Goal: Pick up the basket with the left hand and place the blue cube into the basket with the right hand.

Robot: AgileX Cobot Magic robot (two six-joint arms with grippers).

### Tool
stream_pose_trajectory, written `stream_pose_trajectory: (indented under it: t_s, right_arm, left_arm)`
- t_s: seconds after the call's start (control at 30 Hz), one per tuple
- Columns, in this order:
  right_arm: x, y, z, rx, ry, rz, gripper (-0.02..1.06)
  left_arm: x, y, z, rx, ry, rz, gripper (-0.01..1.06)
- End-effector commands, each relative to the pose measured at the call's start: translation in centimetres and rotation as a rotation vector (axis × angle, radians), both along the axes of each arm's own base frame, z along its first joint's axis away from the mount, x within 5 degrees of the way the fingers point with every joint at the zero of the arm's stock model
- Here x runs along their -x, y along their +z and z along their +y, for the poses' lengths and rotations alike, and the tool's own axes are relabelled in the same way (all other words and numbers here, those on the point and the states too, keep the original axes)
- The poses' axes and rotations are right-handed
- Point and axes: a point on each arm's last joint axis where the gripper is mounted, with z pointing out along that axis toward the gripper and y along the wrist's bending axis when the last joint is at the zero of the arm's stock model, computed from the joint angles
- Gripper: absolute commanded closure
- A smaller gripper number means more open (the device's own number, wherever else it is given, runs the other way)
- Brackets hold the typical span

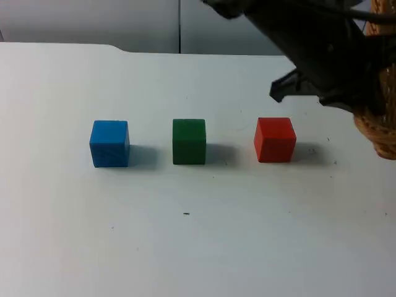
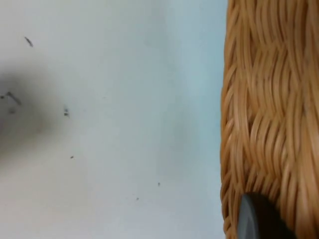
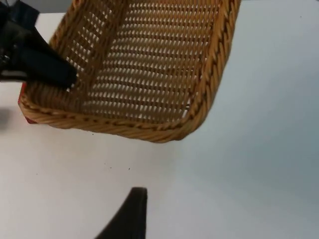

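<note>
Basket (image 3: 149, 74) in left tool (image 3: 62, 74), blue cube (image 1: 109, 143) apart

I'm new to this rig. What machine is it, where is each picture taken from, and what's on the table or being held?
This is a two-armed robot at a white table. One camera looks down from above; the others ride on each wrist. A blue cube, green cube and red cube sit in a row. The left gripper grips the wicker basket by its rim at the table's right side, seemingly tilted and lifted. The right gripper's fingertip hovers over bare table near the basket.
</note>
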Motion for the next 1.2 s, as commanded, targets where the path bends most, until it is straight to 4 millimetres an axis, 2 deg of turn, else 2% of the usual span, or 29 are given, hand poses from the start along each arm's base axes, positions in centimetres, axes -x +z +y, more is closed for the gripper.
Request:
stream_pose_trajectory:
  t_s: [0.0,0.13,0.17,0.27,0.33,0.37,0.53,0.57,0.67,0.7,0.73,0.87,0.9,1.03,1.07,1.17]
  right_arm:
    - [-0.1,0.4,0.0,0.008,-0.005,-0.021,0.00]
    - [-0.2,0.5,0.0,0.008,-0.004,-0.036,0.00]
    - [-0.2,0.5,0.0,0.008,-0.004,-0.036,0.00]
    - [-0.2,0.5,0.0,0.009,-0.003,-0.045,0.00]
    - [-0.2,0.5,0.0,0.009,-0.003,-0.045,0.00]
    - [-0.2,0.5,0.0,0.009,-0.003,-0.045,0.00]
    - [-0.2,0.5,0.0,0.009,-0.003,-0.045,0.00]
    - [-0.2,0.5,0.0,0.009,-0.003,-0.045,0.00]
    - [-0.2,0.5,0.0,0.009,-0.003,-0.045,0.00]
    - [-0.2,0.5,0.0,0.009,-0.003,-0.045,0.00]
    - [-0.2,0.5,0.0,0.009,-0.003,-0.045,0.00]
    - [-0.2,0.6,0.0,0.006,-0.001,-0.052,0.00]
    - [-0.2,0.6,0.0,0.006,-0.001,-0.052,0.00]
    - [-0.3,0.8,0.1,0.003,0.002,-0.072,0.00]
    - [-0.3,0.8,0.1,0.003,0.002,-0.072,0.00]
    - [-0.4,0.9,0.1,0.002,0.004,-0.086,0.00]
  left_arm:
    - [-0.4,2.3,1.4,-0.009,0.001,-0.014,1.05]
    - [-0.5,4.8,4.0,-0.019,0.006,-0.010,1.05]
    - [-0.5,4.8,4.0,-0.019,0.006,-0.010,1.05]
    - [0.2,6.1,6.3,-0.024,0.062,-0.045,1.05]
    - [0.8,6.2,7.8,-0.047,0.084,-0.048,1.05]
    - [0.8,6.2,7.8,-0.047,0.084,-0.048,1.05]
    - [1.9,6.7,13.2,-0.077,0.166,-0.053,1.05]
    - [1.9,6.7,13.2,-0.077,0.166,-0.053,1.05]
    - [2.7,6.6,17.0,-0.103,0.222,-0.035,1.05]
    - [3.2,6.8,19.0,-0.107,0.249,-0.035,1.05]
    - [3.2,6.8,19.0,-0.107,0.249,-0.035,1.05]
    - [4.6,6.9,24.1,-0.135,0.326,-0.035,1.05]
    - [4.6,6.9,24.1,-0.135,0.326,-0.035,1.05]
    - [6.4,6.6,28.6,-0.153,0.330,-0.013,1.05]
    - [6.4,6.6,28.6,-0.153,0.330,-0.013,1.05]
    - [7.5,6.4,31.9,-0.157,0.352,0.026,1.05]
